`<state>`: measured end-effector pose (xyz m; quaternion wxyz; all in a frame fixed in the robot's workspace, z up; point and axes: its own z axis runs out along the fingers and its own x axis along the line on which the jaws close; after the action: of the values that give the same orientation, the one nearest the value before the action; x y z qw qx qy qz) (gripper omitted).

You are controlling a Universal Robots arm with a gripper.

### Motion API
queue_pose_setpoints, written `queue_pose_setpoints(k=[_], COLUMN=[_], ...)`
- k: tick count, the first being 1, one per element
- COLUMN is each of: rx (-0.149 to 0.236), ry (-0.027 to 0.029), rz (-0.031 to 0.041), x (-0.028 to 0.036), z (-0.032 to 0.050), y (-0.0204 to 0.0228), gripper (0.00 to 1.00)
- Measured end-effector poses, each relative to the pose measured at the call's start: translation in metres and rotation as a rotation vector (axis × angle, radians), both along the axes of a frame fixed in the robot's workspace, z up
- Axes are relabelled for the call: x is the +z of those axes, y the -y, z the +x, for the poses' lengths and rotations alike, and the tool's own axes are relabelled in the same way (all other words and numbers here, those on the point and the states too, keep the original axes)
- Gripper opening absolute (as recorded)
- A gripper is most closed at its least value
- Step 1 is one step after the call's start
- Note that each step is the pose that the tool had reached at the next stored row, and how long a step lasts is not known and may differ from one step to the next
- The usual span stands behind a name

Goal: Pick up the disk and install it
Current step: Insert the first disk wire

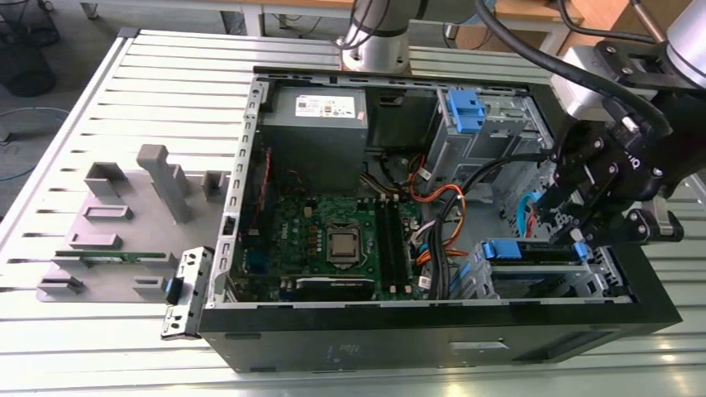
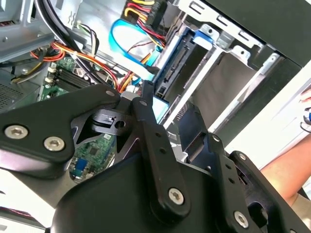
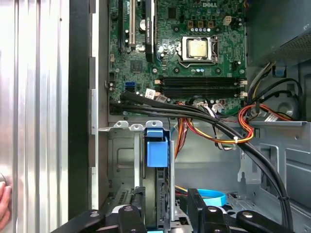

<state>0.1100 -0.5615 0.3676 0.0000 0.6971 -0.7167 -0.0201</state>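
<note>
The disk [image 1: 530,253] stands on edge in the drive bay [image 1: 601,273] at the near corner of the open computer case, on the exterior view's right. Its blue rail tab [image 1: 502,248] points toward the motherboard. In the first wrist view the disk [image 3: 156,150] is seen edge-on inside the metal bay. My gripper [image 1: 579,236] hangs over the disk's outer end. Its two black fingers [image 3: 137,216] stand on either side of the disk, and the gripper [image 3: 165,216] is open, with a gap on one side.
Black and orange cables [image 3: 218,126] run past the bay toward the motherboard [image 1: 331,240]. A grey power supply [image 1: 314,124] and a second cage with a blue tab [image 1: 464,112] sit at the case's far side. A grey fixture with a green strip [image 1: 111,258] lies left. A person's arm [image 2: 286,174] is close by.
</note>
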Motion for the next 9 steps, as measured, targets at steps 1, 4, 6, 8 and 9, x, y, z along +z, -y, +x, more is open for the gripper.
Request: queue_pose_setpoints(k=[1,4,6,8,9], rx=[0.0,0.0,0.0,0.0,0.0], ry=[0.0,0.0,0.0,0.0,0.0], rz=[-0.0001,-0.0004,-0.0004,-0.0007,-0.001], x=[-0.0001,-0.0011,-0.0021,-0.0029,-0.0033], z=[0.0,0.0003,0.002,0.0041,0.0051], y=[-0.0015,-0.0051,-0.0063,-0.007,-0.0073], gripper=[0.48,0.48,0.48,0.48,0.48])
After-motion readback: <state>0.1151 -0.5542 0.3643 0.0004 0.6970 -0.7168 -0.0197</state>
